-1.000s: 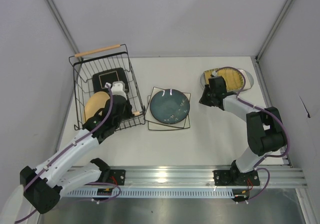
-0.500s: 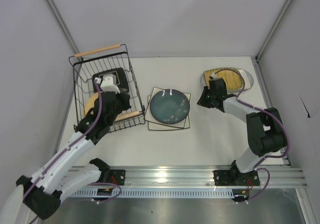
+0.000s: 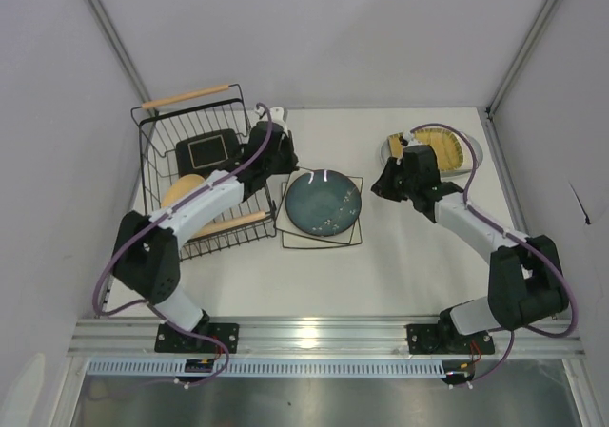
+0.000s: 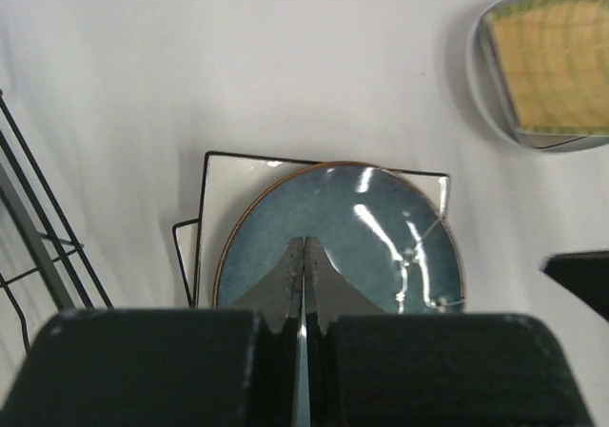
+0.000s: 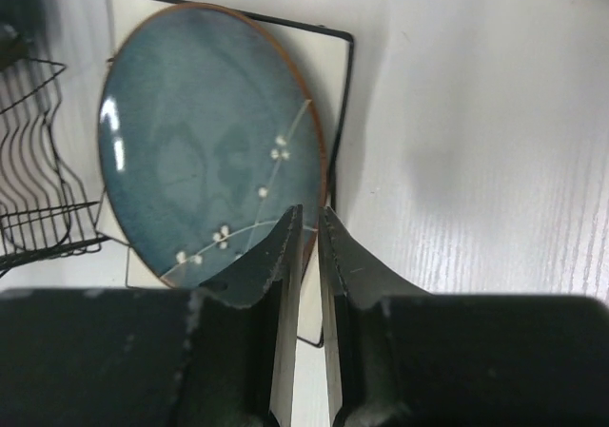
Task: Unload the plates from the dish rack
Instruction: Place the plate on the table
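Observation:
The dish rack (image 3: 149,175) stands at the left and holds a black square plate (image 3: 205,151) and a tan round plate (image 3: 181,191). To its right a dark teal speckled round plate (image 3: 324,202) lies on a white square plate (image 3: 354,237). A mustard ribbed rectangular plate (image 3: 442,148) rests on a round plate (image 3: 473,156) at the far right. My left gripper (image 3: 284,157) hovers by the rack's right side, shut and empty, pointing at the teal plate (image 4: 343,227). My right gripper (image 3: 383,187) hangs just right of the teal plate (image 5: 205,151), jaws a narrow gap apart, empty.
The rack has two light wooden handles, one at the back (image 3: 186,96) and one at the front right (image 3: 236,223). Grey walls close in on the left, back and right. Rack wires (image 5: 38,194) show at the left edge of the right wrist view.
My left arm has moved away from the tan plate, and swung right over the rack's edge towards the teal plate. My right gripper has drifted slightly left of the mustard plate.

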You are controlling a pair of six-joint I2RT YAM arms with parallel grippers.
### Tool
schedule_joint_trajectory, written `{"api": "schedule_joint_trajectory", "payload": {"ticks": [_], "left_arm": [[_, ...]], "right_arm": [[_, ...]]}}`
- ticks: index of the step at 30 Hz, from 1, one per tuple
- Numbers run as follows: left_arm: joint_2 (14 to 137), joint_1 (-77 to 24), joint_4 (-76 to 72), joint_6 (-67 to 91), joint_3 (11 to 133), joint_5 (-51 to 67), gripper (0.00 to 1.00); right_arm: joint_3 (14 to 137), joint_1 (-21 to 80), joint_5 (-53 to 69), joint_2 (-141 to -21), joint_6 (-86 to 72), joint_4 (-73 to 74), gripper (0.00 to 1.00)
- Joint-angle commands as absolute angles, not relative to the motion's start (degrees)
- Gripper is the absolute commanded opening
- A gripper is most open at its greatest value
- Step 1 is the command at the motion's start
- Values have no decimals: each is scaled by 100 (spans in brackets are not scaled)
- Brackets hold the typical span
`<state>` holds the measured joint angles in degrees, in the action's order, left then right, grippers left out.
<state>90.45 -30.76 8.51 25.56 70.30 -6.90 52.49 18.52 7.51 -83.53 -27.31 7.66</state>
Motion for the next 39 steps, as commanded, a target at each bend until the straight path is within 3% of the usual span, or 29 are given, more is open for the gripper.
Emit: {"api": "schedule_joint_trajectory", "payload": {"ticks": [1, 11, 21, 33, 39], "left_arm": [[9430, -2962, 1379, 2452, 7427, -887, 0], [9414, -2699, 1556, 2707, 6663, -1248, 0], [8711, -2479, 1169, 2944, 5600, -1012, 0], [7867, -2540, 1072, 2892, 5599, -229, 0], [7419, -2566, 1142, 2997, 5336, -264, 1]], "right_arm": [[5457, 1986, 852, -7954, -2523, 922, 18], [7064, 2144, 1230, -9288, -2531, 984, 17], [10009, 2645, 1318, -11820, -2338, 2003, 17], [13180, 2953, 1125, -14008, -2215, 3216, 17], [13720, 3006, 1002, -14545, -2241, 3498, 17]]}}
